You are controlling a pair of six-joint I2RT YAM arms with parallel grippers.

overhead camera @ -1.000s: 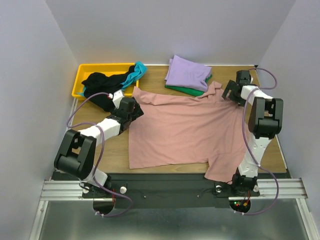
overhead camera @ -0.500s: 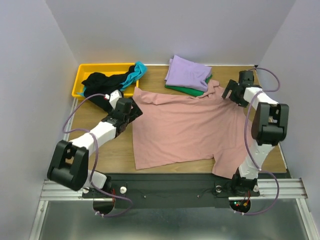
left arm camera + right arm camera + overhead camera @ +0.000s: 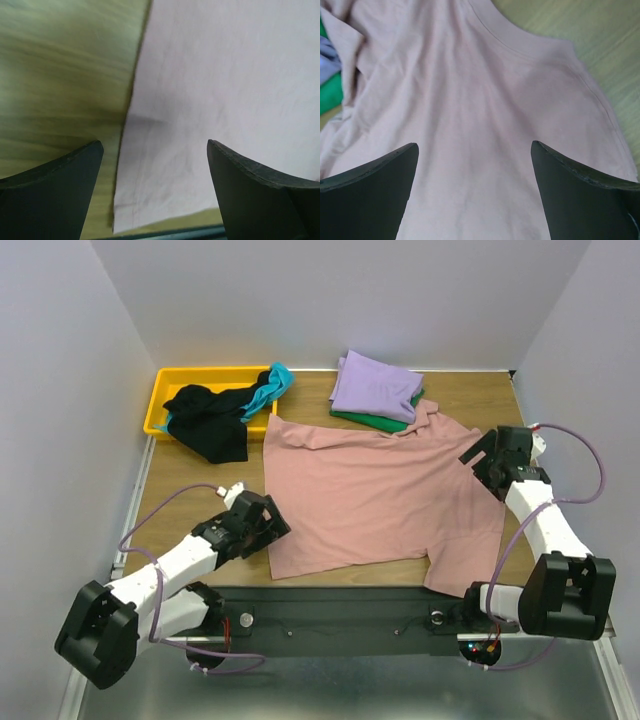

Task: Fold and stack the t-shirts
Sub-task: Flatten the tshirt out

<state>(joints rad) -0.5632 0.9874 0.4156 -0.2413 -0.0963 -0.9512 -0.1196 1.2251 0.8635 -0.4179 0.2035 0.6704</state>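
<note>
Left pincer (image 3: 268, 525), jaws spread wide and holding nothing, hovers at the near hem corner of the dusty-pink t-shirt (image 3: 370, 495), 1 finger over bare desk (image 3: 200, 490) and 1 over cloth. Right pincer (image 3: 474, 458), equally wide and empty, hangs above the collar. The shirt lies flat with its long axis running left to right, hem toward the left arm and neck toward the right, so each arm is nearest its own end. Its far sleeve lies against the green t-shirt (image 3: 365, 418) under the folded lavender t-shirt (image 3: 375, 385). The black t-shirt (image 3: 205, 420) and teal t-shirt (image 3: 272, 385) spill from the yellow bin (image 3: 165, 400), just beside the hem's far corner. Nothing seems to block a fold.
</note>
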